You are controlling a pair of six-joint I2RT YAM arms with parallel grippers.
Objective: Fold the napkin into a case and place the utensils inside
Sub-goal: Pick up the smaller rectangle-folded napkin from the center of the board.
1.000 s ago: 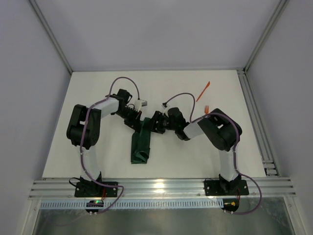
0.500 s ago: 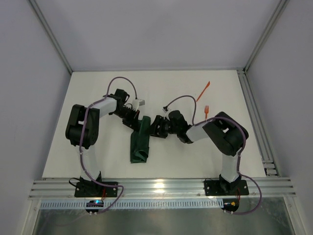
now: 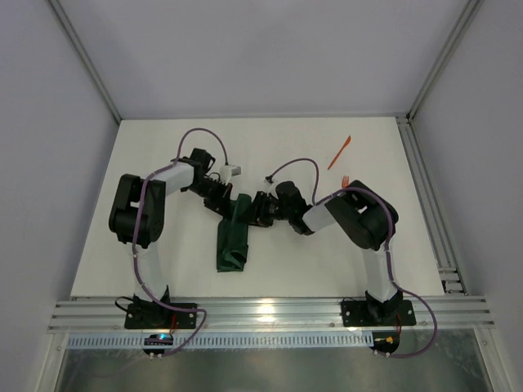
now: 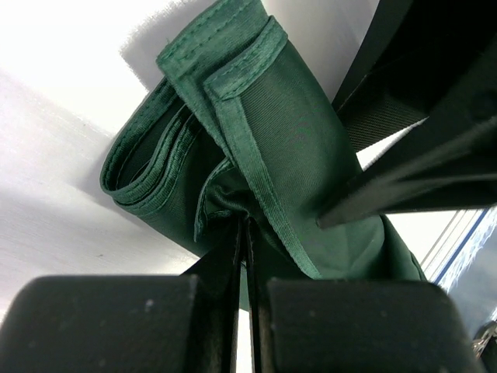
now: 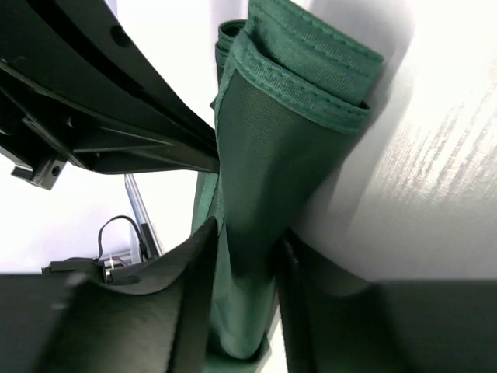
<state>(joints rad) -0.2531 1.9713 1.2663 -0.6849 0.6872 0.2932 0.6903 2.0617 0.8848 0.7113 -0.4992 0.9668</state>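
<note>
The dark green napkin [image 3: 232, 242] lies folded into a narrow case shape running toward the near edge. My left gripper [image 3: 224, 199] is at its far end, and its jaws are shut on a fold of the cloth [image 4: 287, 116], pinched at the fingertips [image 4: 243, 225]. My right gripper [image 3: 258, 209] is on the far end's right side, its two fingers closed around a thick layered edge [image 5: 287, 124]. The orange knife [image 3: 339, 152] lies at the far right. The orange fork [image 3: 344, 180] shows only as a tip beside my right arm.
A metal rail [image 3: 425, 196] runs along the table's right edge and another [image 3: 270, 312] along the near edge. Purple cables loop over both wrists. Grey walls close in the table on three sides.
My right arm's elbow has swung in toward the fork, now covering most of it. Both grippers stay at the napkin's far end, and the cloth has barely shifted.
</note>
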